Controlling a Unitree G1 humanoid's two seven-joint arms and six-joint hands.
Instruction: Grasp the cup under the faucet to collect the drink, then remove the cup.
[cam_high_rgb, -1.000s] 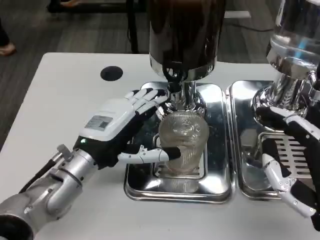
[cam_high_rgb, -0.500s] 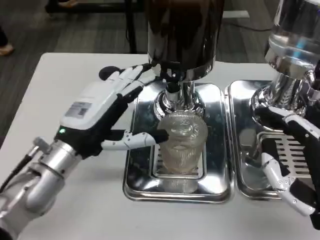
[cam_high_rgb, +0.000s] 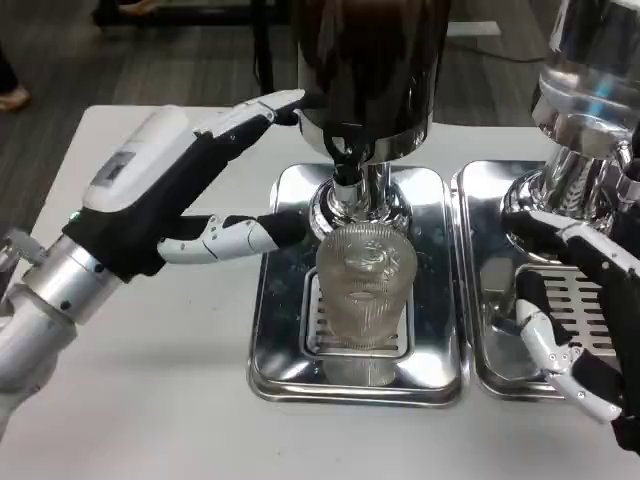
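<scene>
Left hand (cam_high_rgb: 160, 190) raised beside the dark dispenser tank (cam_high_rgb: 370, 70), fingers spread, holding nothing. Right hand (cam_high_rgb: 580, 320) over the neighbouring tray (cam_high_rgb: 490, 300), open too. Ribbed clear glass cup (cam_high_rgb: 366, 285) standing free on the steel drip tray (cam_high_rgb: 270, 370) under the faucet (cam_high_rgb: 348, 175), seemingly empty. Risk: overflow or tipping, left unsteadied.

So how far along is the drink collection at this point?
Done: the ribbed clear cup stands on the drip tray under the faucet. In hand: the left hand is raised beside the dispenser, holding nothing. Left: any filling and removing the cup; no liquid is discernible.
</scene>
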